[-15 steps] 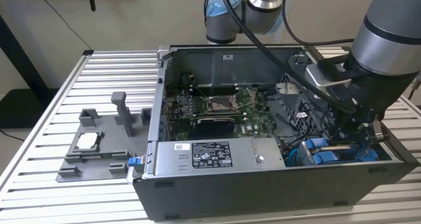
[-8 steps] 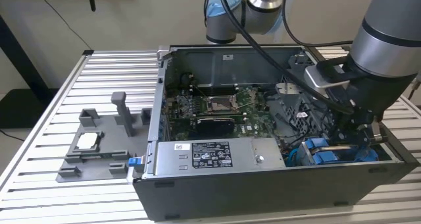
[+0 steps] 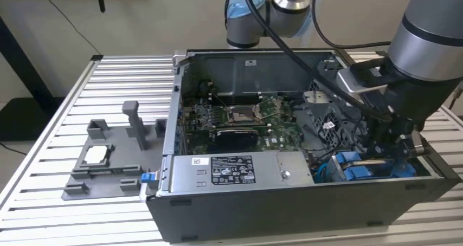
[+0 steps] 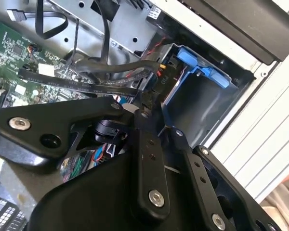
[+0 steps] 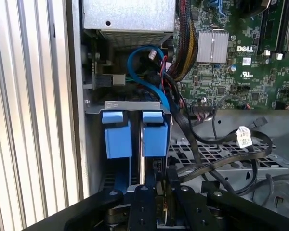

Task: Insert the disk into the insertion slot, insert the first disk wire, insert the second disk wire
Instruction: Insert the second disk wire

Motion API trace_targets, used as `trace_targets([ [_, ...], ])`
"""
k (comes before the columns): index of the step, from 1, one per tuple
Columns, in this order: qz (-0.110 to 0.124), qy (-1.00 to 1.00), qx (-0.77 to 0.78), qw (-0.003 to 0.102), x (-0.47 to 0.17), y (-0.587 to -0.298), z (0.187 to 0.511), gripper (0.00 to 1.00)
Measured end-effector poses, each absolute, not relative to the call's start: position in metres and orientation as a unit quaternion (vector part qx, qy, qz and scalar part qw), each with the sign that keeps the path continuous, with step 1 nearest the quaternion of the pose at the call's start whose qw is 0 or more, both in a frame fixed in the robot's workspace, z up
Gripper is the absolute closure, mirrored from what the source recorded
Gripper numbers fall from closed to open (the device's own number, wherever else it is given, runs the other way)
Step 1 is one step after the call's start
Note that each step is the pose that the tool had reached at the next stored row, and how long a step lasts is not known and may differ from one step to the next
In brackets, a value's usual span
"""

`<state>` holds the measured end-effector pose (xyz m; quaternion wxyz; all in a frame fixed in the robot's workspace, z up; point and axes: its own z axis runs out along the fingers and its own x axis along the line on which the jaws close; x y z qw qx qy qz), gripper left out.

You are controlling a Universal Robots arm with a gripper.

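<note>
The open computer case (image 3: pixel 304 202) lies on the slatted table. My gripper (image 3: pixel 392 155) reaches down into its corner at the exterior view's right, over the insertion slot (image 5: pixel 135 104), a grey metal cage with blue fittings (image 4: pixel 202 72). Two blue carrier ends stand side by side in the cage, and the disk (image 5: pixel 155 137) sits there on edge. In both wrist views the black fingers (image 5: pixel 145 197) are closed on the connector of a flat black disk wire (image 4: pixel 86 87), just above the cage. A second black wire (image 5: pixel 216 163) loops close by.
The grey labelled power-supply box (image 3: pixel 231 170) lies beside the cage. The green motherboard (image 3: pixel 239 116) and cable bundles (image 5: pixel 183 53) fill the case floor. A grey fixture tray (image 3: pixel 108 164) rests on the table at the exterior view's left. The case wall (image 5: pixel 77 96) runs close to the cage.
</note>
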<state>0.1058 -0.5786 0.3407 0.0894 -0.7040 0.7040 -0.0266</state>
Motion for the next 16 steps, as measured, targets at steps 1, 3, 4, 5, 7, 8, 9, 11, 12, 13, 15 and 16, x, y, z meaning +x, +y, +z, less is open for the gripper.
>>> trace_targets([
  [1,-0.027,0.704,-0.704,0.089,0.106,-0.579,0.343,0.76],
  [3,-0.027,0.704,-0.704,0.089,0.106,-0.579,0.346,0.76],
  [4,-0.027,0.704,-0.704,0.089,0.106,-0.579,0.347,0.76],
  [5,-0.027,0.704,-0.704,0.089,0.106,-0.579,0.348,0.76],
  [7,-0.027,0.704,-0.704,0.089,0.106,-0.579,0.351,0.76],
  [8,-0.027,0.704,-0.704,0.089,0.106,-0.579,0.353,0.76],
  [9,-0.027,0.704,-0.704,0.089,0.106,-0.579,0.354,0.76],
  [11,-0.027,0.704,-0.704,0.089,0.106,-0.579,0.356,0.76],
  [12,-0.027,0.704,-0.704,0.089,0.106,-0.579,0.357,0.76],
  [13,-0.027,0.704,-0.704,0.089,0.106,-0.579,0.359,0.76],
  [15,-0.027,0.704,-0.704,0.089,0.106,-0.579,0.360,0.76],
  [16,-0.027,0.704,-0.704,0.090,0.106,-0.579,0.360,0.76],
])
